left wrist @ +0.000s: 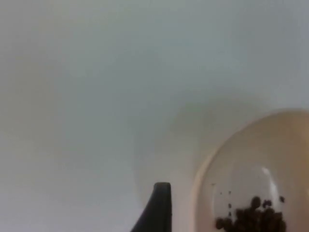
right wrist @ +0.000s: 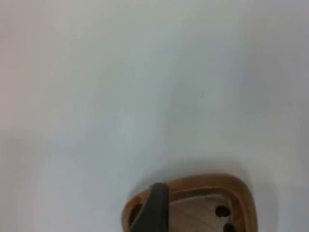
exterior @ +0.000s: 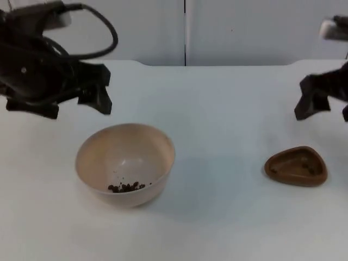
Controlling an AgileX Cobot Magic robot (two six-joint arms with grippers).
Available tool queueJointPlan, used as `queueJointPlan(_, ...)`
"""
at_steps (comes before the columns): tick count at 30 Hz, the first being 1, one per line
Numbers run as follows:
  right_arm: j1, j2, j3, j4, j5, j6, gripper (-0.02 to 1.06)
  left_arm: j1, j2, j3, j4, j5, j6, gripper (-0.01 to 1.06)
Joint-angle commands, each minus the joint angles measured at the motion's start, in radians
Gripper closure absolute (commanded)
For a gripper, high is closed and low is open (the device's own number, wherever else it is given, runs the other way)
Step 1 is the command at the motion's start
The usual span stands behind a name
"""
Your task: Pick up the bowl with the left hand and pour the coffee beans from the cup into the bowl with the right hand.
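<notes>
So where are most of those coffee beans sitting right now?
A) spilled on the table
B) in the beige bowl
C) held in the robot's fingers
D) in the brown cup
B: a dark pile of coffee beans lies at the bottom of the beige bowl.

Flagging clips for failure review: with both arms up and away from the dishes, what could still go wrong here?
1. The rounded beige bowl stands free on the white table with dark coffee beans inside; the left gripper hangs just behind it, so a low move might knock it.
2. The brown triangular cup lies below the right gripper; a few beans may remain in it.
</notes>
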Motion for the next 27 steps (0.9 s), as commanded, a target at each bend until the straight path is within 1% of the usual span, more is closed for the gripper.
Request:
queueJointPlan(1, -0.003, -0.073, 0.001, -0.005, 0.031, -0.03, 0.26, 0.002, -0.054, 0.0, -0.011, 0.015, -0.002, 0.24)
queueJointPlan(6, -0.003, -0.247, 0.001, -0.005, 0.072, -0.048, 0.26, 0.002, -0.188, 0.0, 0.0, 0.025, -0.002, 0.24)
queueJointPlan(7, -0.003, -0.247, 0.001, -0.005, 0.072, -0.048, 0.26, 0.002, -0.188, 0.0, 0.0, 0.025, -0.002, 0.24)
queueJointPlan(11, -0.003, -0.363, 0.001, -0.005, 0.107, -0.078, 0.26, 0.002, -0.286, 0.0, 0.0, 0.046, -0.002, 0.24)
queueJointPlan(14, -0.003, -0.45, 0.001, -0.005, 0.149, -0.078, 0.26, 0.002, -0.373, 0.0, 0.009, 0.073, 0.0, 0.24)
queueJointPlan(16, -0.003, -0.478, 0.001, -0.005, 0.162, -0.078, 0.26, 0.002, -0.395, 0.0, 0.017, 0.081, 0.0, 0.24)
queueJointPlan(20, -0.003, -0.58, 0.001, -0.005, 0.217, -0.078, 0.26, 0.002, -0.494, 0.002, 0.031, 0.126, 0.0, 0.24)
queueJointPlan(27, -0.003, -0.71, 0.038, -0.003, 0.257, -0.078, 0.26, 0.002, -0.606, 0.002, 0.051, 0.182, 0.0, 0.24)
